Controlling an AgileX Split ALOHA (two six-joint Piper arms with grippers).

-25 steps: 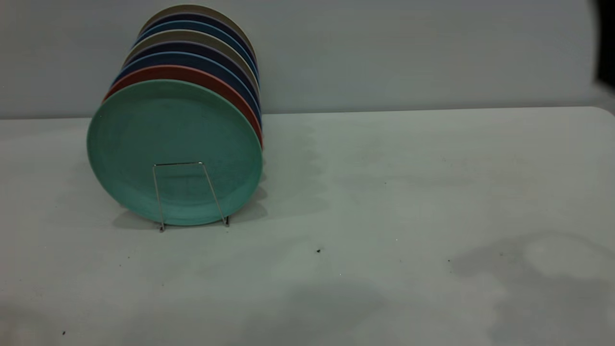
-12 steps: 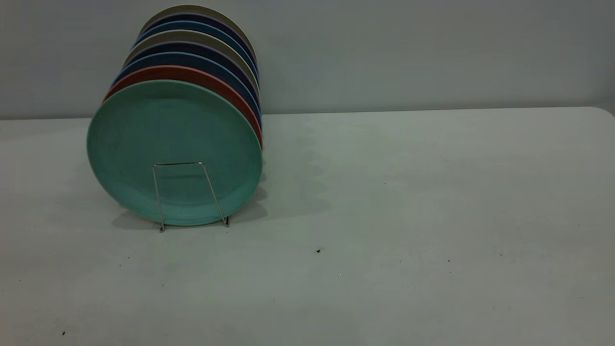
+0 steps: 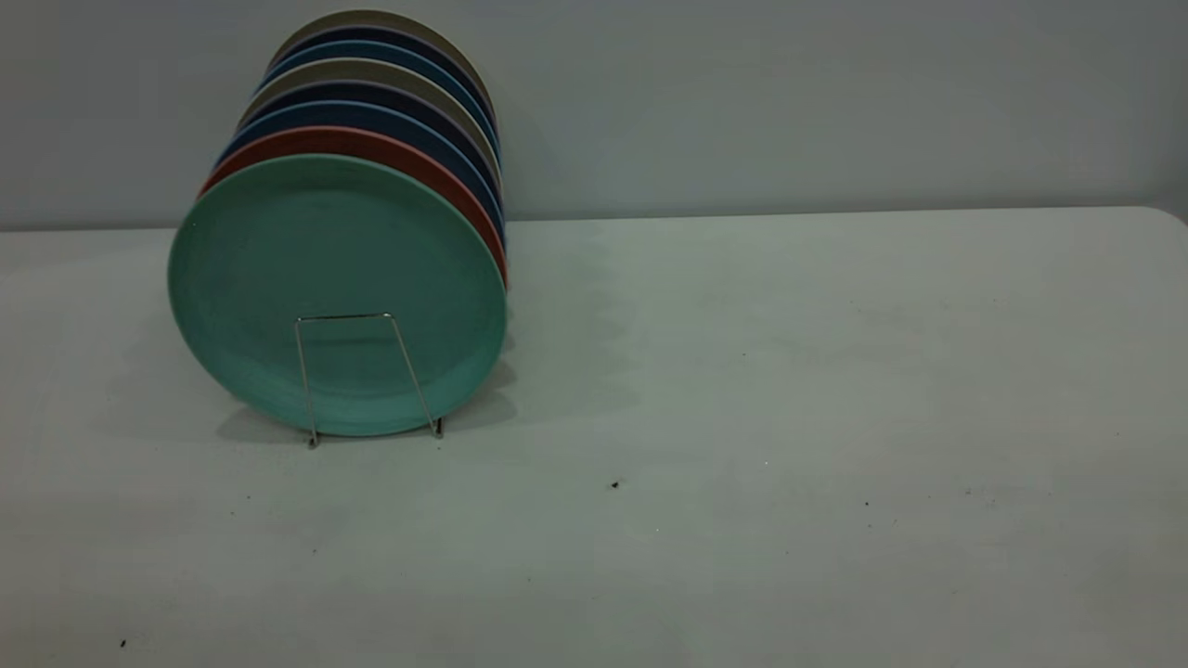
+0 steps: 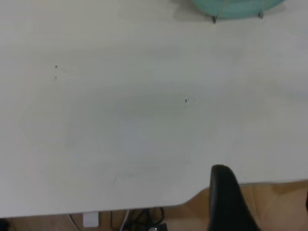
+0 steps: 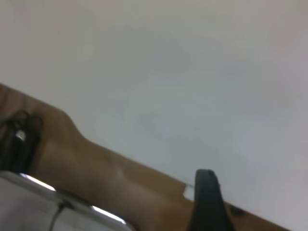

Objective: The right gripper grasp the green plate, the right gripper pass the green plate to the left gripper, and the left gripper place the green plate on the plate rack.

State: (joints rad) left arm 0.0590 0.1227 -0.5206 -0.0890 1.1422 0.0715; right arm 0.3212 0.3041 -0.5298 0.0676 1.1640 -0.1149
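The green plate (image 3: 334,260) stands upright at the front of the plate rack (image 3: 343,316) on the left of the white table; a wire loop crosses its lower face. Its lower rim (image 4: 236,7) and the rack's feet (image 4: 214,19) also show in the left wrist view. Neither gripper shows in the exterior view. My left gripper (image 4: 263,180) hangs over the table's near edge, far from the plate, open and empty. Only one black part of my right gripper (image 5: 206,180) shows, over another table edge, holding nothing that I can see.
Behind the green plate stand a salmon-pink plate (image 3: 371,141), dark blue plates (image 3: 371,113) and beige plates (image 3: 371,67) in the same rack. A grey wall backs the table (image 3: 789,371). Cables (image 5: 19,134) and wooden floor lie below the table edge.
A dark shape at the upper right edge of the exterior view has left the picture. The shadows on the right and front of the table have faded. The plates have not moved.
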